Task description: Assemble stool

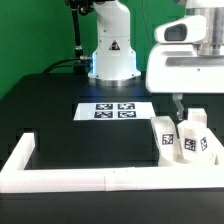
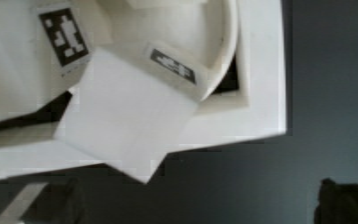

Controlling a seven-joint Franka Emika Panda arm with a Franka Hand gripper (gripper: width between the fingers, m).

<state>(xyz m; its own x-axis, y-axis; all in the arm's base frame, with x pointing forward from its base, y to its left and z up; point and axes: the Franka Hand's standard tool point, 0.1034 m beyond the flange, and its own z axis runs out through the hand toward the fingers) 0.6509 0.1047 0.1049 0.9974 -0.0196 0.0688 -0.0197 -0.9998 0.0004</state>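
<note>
2 spread, empty fingers (image 1: 178, 104) hang from the arm above the tagged leg blocks (image 1: 186, 140).

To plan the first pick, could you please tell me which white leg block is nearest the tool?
Probably the leg block at the cluster's end on the exterior view's right, just below the open tool. The other blocks stand farther toward the exterior view's left.

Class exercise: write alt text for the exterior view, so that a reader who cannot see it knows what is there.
A white robot gripper, jaws open and holding nothing, hangs above white stool parts bearing black-and-white tags, clustered in a corner of the white border wall on a black table. The marker board lies flat further back, before the arm's base.
</note>
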